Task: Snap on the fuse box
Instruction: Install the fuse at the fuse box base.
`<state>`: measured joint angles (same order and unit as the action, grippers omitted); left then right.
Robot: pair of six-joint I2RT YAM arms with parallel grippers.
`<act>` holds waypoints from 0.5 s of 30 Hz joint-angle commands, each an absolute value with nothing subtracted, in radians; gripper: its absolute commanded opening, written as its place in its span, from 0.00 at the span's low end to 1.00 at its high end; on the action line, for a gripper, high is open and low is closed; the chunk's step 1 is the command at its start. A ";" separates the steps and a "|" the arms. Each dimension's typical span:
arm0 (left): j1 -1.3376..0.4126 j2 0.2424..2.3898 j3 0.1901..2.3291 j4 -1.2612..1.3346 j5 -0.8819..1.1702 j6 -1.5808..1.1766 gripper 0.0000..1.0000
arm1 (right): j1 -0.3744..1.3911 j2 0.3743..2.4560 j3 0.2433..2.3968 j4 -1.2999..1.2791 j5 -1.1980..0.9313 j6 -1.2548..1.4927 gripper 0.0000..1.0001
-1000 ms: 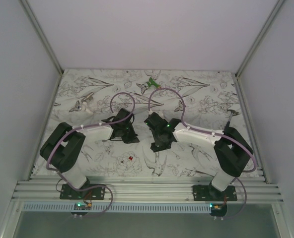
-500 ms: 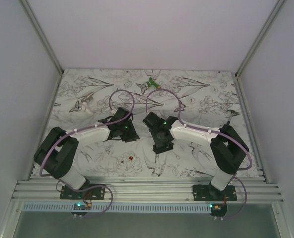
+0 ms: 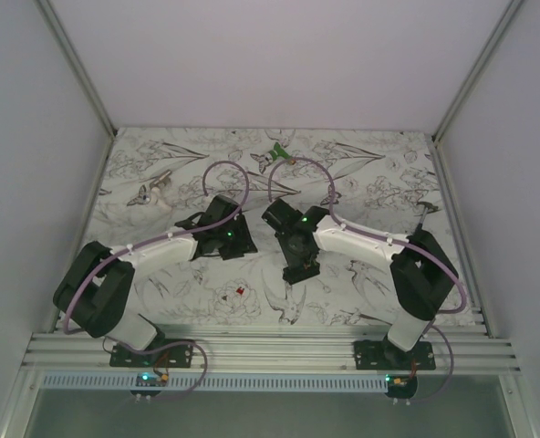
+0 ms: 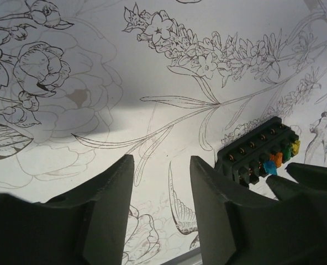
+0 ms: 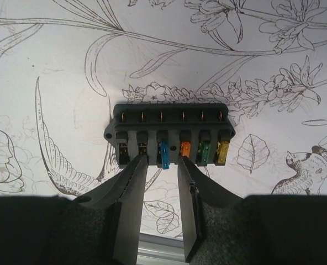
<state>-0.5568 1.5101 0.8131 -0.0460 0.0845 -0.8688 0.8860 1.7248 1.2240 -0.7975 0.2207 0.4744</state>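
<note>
Nearest you, a small red fuse (image 3: 240,291) lies loose on the flower-printed table (image 3: 379,196), between the arm bases and the two grippers. Past it, the arms meet mid-table. Your left gripper (image 4: 161,165) has its jaws apart with only bare table between them, so it holds nothing. Your right gripper (image 5: 161,165) is parted too and grips nothing. Its fingertips (image 5: 135,168) reach the near edge of the fuse box (image 5: 169,118), one on each side of the blue fuse (image 5: 163,155); you cannot tell whether they touch it. The fuse box is black and lies flat on the table, with orange, green and yellow fuses in a row beside the blue one. Seen from the left wrist, it sits off to the right of the left fingers, outside their gap. At the far end lies a green-and-white gadget (image 3: 279,153).
</note>
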 commanded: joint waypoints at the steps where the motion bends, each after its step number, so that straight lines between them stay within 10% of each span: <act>1: -0.566 1.501 0.820 -0.070 0.124 -0.795 0.50 | 0.874 1.730 1.265 -0.836 0.227 0.460 0.34; 15: -0.586 1.547 0.850 -0.064 0.181 -0.762 0.54 | 0.867 1.778 1.262 -0.827 0.197 0.442 0.28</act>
<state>-0.5808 1.5246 0.8242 -0.0463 0.1570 -0.7868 0.8726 1.7561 1.2327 -0.8207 0.2100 0.4557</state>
